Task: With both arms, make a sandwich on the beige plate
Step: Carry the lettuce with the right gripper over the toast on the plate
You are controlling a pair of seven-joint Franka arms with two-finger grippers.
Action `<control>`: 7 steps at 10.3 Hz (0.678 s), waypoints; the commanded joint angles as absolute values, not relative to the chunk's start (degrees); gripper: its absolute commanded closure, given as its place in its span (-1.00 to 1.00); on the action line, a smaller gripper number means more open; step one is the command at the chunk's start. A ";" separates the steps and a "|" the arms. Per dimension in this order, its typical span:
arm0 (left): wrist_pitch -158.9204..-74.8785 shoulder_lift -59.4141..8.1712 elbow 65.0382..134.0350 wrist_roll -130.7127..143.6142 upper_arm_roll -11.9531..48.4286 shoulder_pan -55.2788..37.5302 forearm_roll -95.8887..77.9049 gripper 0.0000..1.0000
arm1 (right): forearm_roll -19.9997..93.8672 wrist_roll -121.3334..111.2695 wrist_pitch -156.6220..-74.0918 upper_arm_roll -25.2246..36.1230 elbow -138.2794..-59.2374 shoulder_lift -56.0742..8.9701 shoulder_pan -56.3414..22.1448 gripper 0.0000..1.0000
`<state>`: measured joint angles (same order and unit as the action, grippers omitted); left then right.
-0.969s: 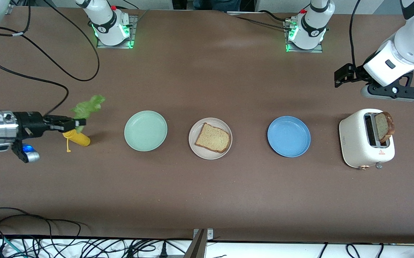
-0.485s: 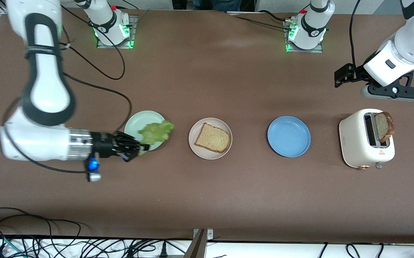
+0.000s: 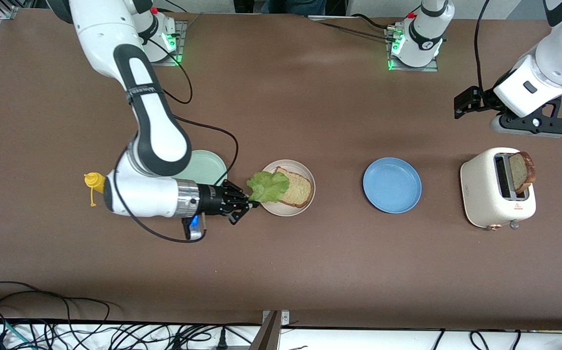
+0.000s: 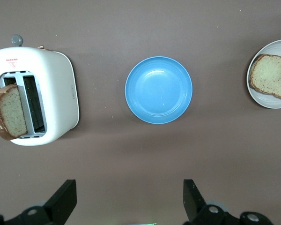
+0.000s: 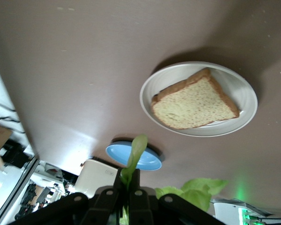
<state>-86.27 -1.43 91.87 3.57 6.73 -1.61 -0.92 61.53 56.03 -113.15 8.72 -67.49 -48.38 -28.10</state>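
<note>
Since a second ago your right gripper (image 3: 251, 199) has swept the lettuce leaf (image 3: 268, 186) from the front view's left edge to mid-frame, pinched by its stem so it hangs in the air, not yet on the bread slice (image 3: 294, 187) on the beige plate (image 3: 305, 171). Left wrist view: your waiting left gripper (image 4: 129, 202) hangs spread and empty at lower centre, off to the side of the blue plate (image 4: 158, 90) and near the toaster (image 4: 56, 96), whose slice (image 4: 9, 112) comes next. Right wrist view: fingers (image 5: 135, 196) pressed on the stem at lower centre, plate upper right.

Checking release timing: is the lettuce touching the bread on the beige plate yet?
Not yet. Front view shows lettuce overlapping bread; right wrist view shows a gap plainly.
</note>
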 commanded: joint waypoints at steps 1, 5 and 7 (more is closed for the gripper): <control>-85.69 -1.49 91.23 2.99 6.59 -1.06 -2.02 -1.00 | 59.27 57.83 -114.68 8.79 -68.71 -49.75 -30.40 1.00; -85.61 -1.49 91.23 2.99 6.59 -0.62 -2.02 -1.00 | 58.53 58.18 -117.34 8.70 -71.01 -52.64 -31.64 1.00; -85.61 -1.49 91.23 2.99 6.59 -0.70 -2.02 -1.00 | 58.98 62.64 -117.16 8.61 -71.02 -53.52 -31.38 1.00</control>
<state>-86.27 -1.43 91.87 3.56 6.64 -0.95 -0.92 59.22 59.08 -116.83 8.77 -71.17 -53.28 -31.56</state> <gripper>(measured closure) 0.000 0.943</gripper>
